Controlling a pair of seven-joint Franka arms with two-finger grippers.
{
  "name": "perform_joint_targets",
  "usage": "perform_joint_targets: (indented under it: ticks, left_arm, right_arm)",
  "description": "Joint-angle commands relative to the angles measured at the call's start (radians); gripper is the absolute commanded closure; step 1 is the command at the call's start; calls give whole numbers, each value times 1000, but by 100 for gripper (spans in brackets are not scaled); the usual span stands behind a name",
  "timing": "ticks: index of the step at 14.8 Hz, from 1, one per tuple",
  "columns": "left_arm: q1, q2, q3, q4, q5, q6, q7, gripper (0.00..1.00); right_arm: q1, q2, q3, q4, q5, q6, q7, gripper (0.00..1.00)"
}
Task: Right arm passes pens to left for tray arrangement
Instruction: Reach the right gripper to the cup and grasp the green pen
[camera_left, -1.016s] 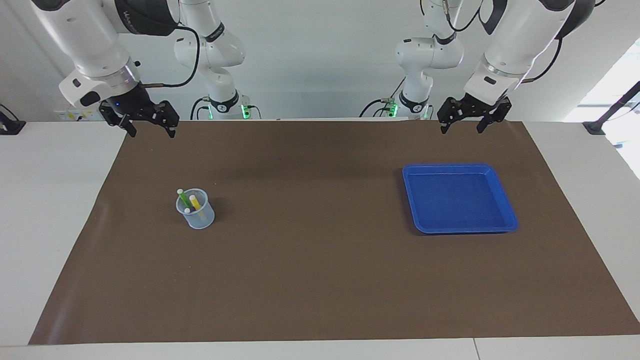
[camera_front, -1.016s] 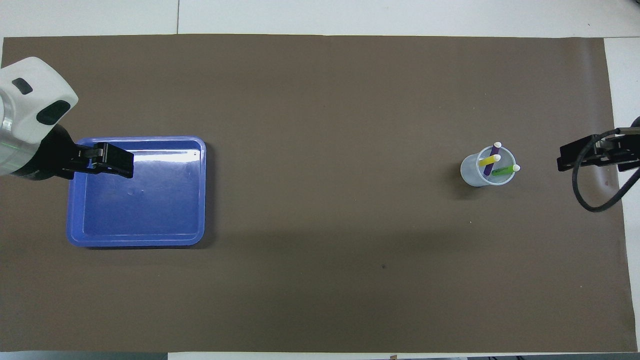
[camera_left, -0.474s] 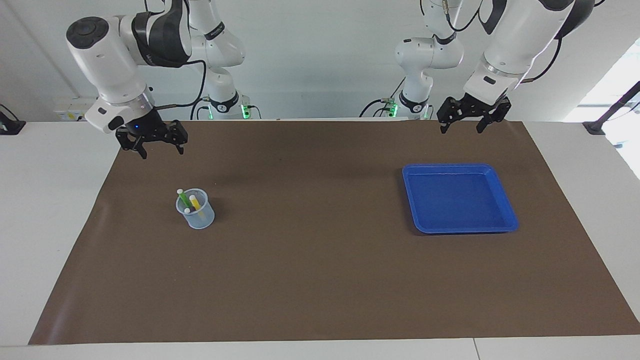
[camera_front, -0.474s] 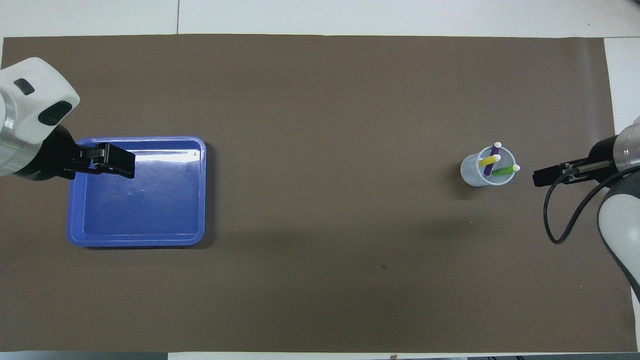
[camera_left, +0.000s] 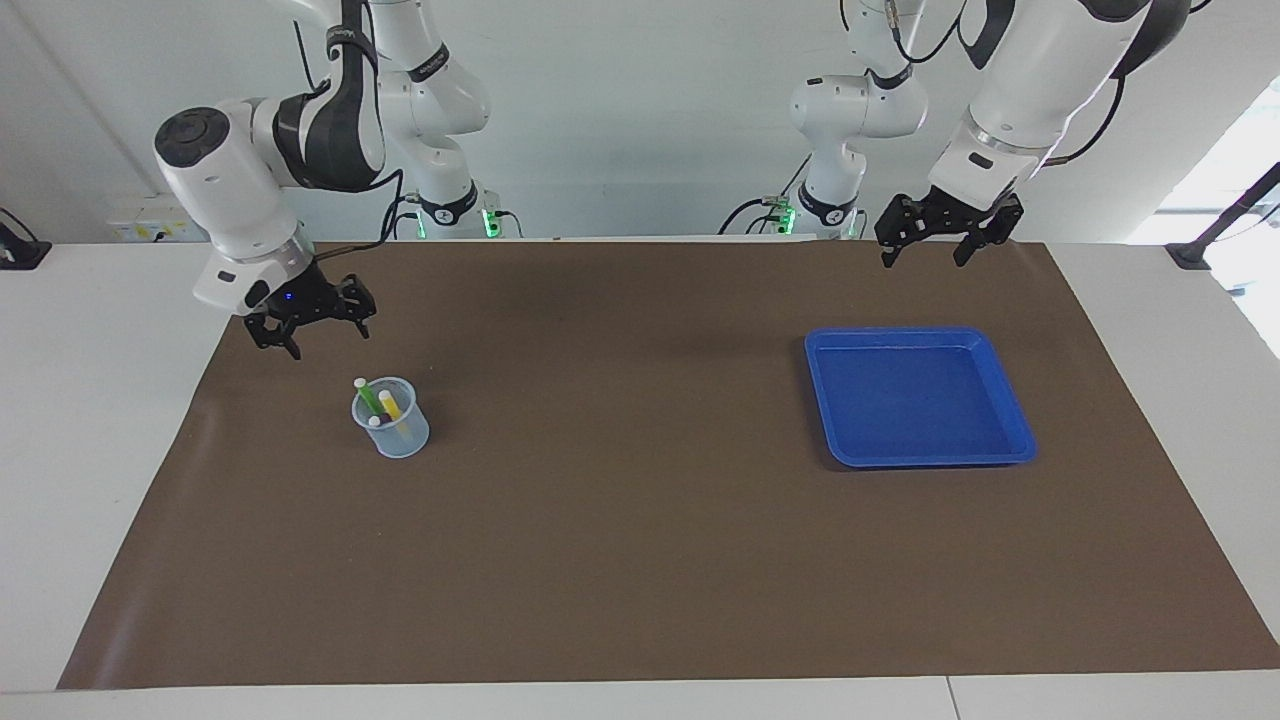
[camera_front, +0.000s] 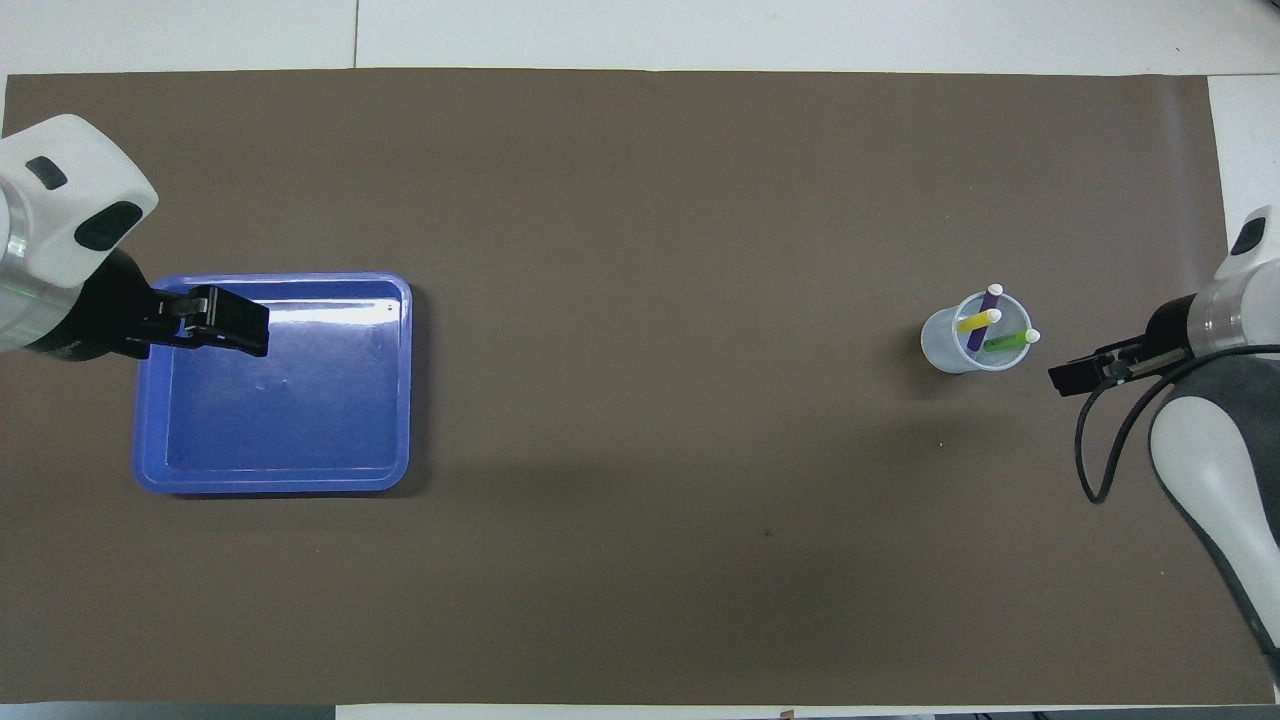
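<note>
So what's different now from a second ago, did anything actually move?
Only the right gripper moved: it came down and toward the cup holding the pens, open, holding nothing and not yet touching them. The left gripper kept waiting, open, above the mat near the tray. Cup, pens and tray stayed put.

Robotics lab, two white robot arms (camera_left: 250, 190) mounted at one edge of a white desk (camera_left: 100, 400), brown mat (camera_left: 640, 520) covering its middle, bare pale wall (camera_left: 640, 120), trailing black cables (camera_left: 1090, 130), green status lights (camera_left: 487, 222) at the arm bases
</note>
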Motion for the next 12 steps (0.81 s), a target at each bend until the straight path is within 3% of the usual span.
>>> perform_joint_targets:
  ticks: [1,8,12]
  left_arm:
    - [2,-24,1,-25,-7,0,4,0]
    - [5,-24,1,-26,-9,2,4,0]
    - [3,-25,-1,-29,-9,2,2,0]
  right_arm:
    - [-7,23,5,-25,22,53,-51,0]
    - [-8,21,5,-93,108,180,-152,1]
    - [-1,20,5,-100,139,186,-154,5]
